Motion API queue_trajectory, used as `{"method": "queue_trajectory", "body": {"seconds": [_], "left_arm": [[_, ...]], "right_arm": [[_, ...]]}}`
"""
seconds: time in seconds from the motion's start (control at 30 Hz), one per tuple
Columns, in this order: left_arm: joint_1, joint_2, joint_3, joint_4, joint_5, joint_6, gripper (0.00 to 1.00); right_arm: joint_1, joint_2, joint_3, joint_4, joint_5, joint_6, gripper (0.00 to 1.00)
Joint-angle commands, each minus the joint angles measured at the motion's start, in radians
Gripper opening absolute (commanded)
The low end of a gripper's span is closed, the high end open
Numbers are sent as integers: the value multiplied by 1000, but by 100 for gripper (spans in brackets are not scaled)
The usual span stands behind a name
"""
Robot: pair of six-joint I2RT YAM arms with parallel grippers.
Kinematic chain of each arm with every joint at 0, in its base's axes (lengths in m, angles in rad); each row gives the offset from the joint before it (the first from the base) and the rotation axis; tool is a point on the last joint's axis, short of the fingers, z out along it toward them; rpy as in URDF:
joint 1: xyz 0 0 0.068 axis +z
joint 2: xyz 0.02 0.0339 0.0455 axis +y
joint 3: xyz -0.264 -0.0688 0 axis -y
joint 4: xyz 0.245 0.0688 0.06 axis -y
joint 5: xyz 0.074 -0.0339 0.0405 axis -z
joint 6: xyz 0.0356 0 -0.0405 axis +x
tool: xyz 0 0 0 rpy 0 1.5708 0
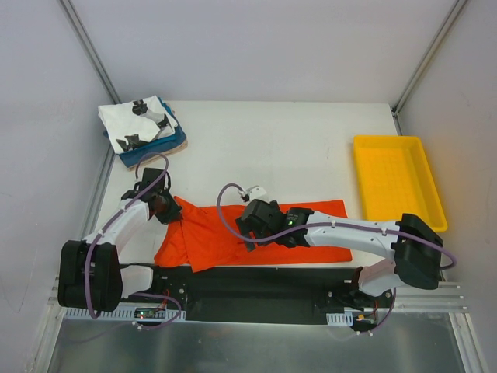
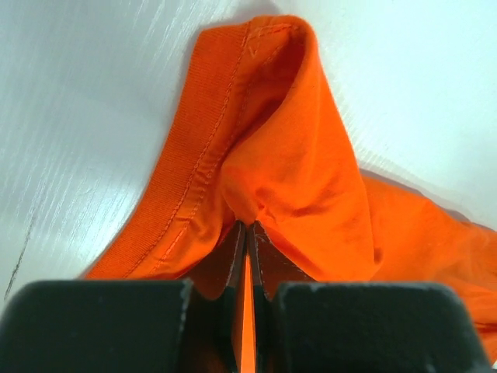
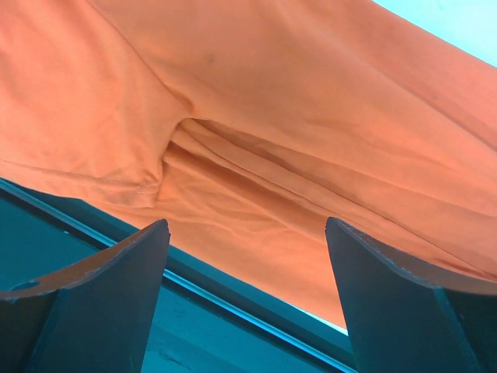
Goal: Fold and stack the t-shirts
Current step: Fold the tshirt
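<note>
At the far left corner of the counter (image 1: 295, 148), a white tee with black prints (image 1: 136, 120) is seen folded on top of a blue tee (image 1: 175, 144). That much of the stack can be judged done. Nearer, the left pincer (image 1: 163, 207) is clenched on a stitched, ribbed edge of the orange-red tee (image 1: 206, 233), with the cloth pinched between its fingers and drawn up into a peak. The tee is laid as a long band along the near edge of the counter, rumpled at its left end. Over its middle the right pincer (image 1: 252, 228) is held with jaws apart, gripping nothing. Folding of this tee is judged under way. Further folds and its placing on the stack are left. At the right, a yellow tray (image 1: 396, 179) is seen just beside the cloth.
</note>
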Motion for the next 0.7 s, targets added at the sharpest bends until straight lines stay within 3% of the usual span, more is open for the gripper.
{"method": "queue_trajectory", "body": {"seconds": [0.0, 0.17, 0.43, 0.5, 0.63, 0.67], "left_arm": [[11, -24, 54, -18, -24, 18, 0], [13, -38, 85, -22, -57, 29, 0], [13, 72, 154, -61, -100, 46, 0], [13, 95, 166, -82, -116, 44, 8], [13, 91, 174, -140, -166, 26, 50], [13, 81, 177, -165, -187, 21, 65]], "right_arm": [[-16, -48, -19, -34, 44, 26, 86], [-22, -70, -39, -37, 46, 40, 86], [-31, -81, -39, -73, 81, 54, 87], [-33, -91, -41, -82, 108, 65, 88], [-44, -120, -39, -140, 183, 83, 91], [-47, -130, -39, -148, 193, 83, 92]]}}
